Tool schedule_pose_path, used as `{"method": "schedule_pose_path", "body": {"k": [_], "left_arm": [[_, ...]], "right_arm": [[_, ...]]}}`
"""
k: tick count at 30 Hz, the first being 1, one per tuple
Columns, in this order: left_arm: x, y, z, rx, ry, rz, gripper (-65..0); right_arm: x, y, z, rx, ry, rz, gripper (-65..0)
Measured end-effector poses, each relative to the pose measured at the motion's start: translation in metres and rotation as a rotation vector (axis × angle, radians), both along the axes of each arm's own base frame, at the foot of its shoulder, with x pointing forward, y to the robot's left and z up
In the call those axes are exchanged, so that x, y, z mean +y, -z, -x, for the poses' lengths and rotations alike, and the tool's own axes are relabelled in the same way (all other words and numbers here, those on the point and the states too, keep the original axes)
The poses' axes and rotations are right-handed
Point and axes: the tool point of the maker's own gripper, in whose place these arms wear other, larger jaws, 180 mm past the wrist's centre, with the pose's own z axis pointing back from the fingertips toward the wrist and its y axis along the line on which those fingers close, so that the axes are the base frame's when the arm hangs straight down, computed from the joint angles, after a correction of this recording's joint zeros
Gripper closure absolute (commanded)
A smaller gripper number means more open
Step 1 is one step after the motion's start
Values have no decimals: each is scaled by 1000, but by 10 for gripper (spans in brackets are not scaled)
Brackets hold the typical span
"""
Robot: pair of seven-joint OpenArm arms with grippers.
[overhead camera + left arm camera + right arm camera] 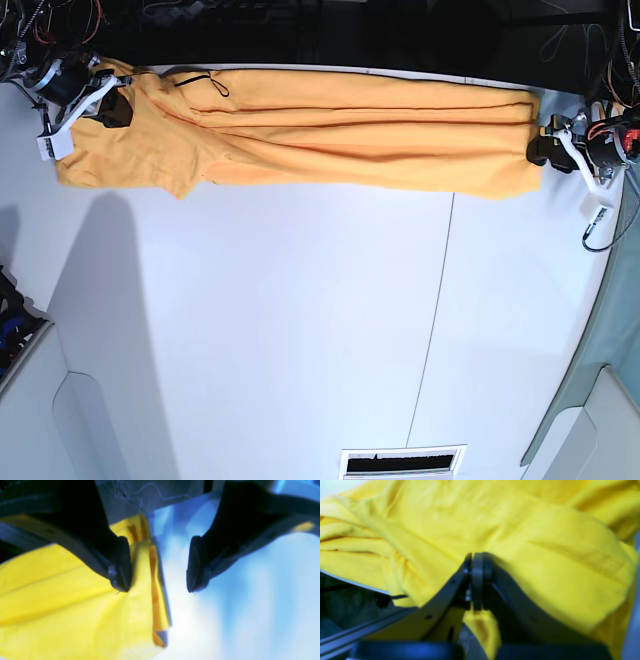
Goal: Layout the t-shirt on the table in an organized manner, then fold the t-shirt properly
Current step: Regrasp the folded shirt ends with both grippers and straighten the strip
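Observation:
The orange-yellow t-shirt [330, 130] lies stretched in a long creased band along the table's [300, 330] far edge. My right gripper [115, 108] is at its left end. In the right wrist view this gripper [476, 557] is shut on a fold of the t-shirt [520, 542], and fabric shows below the pads. My left gripper [548, 150] is at the shirt's right end. In the left wrist view it [157, 588] is open, with one finger [121, 565] on the shirt's hem [155, 580] and the other finger [196, 565] over bare table.
Dark clutter and cables [300, 30] run behind the far table edge. A thin seam line [440, 300] crosses the tabletop and a vent slot [400, 462] sits at the near edge. A grey-green cloth [600, 340] borders the right side.

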Motion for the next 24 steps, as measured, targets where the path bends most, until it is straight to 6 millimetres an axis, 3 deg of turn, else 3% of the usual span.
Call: {"method": "schedule_pose_path", "body": {"k": [16, 21, 24], "left_arm": [[-5, -2, -3, -26, 13, 22, -380], [-6, -13, -12, -72, 18, 22, -380], [6, -26, -20, -118, -15, 10, -380]], "right_arm": [[0, 0, -1, -3, 0, 0, 0], [0, 0, -1, -3, 0, 0, 0], [0, -1, -1, -3, 0, 0, 0]]}}
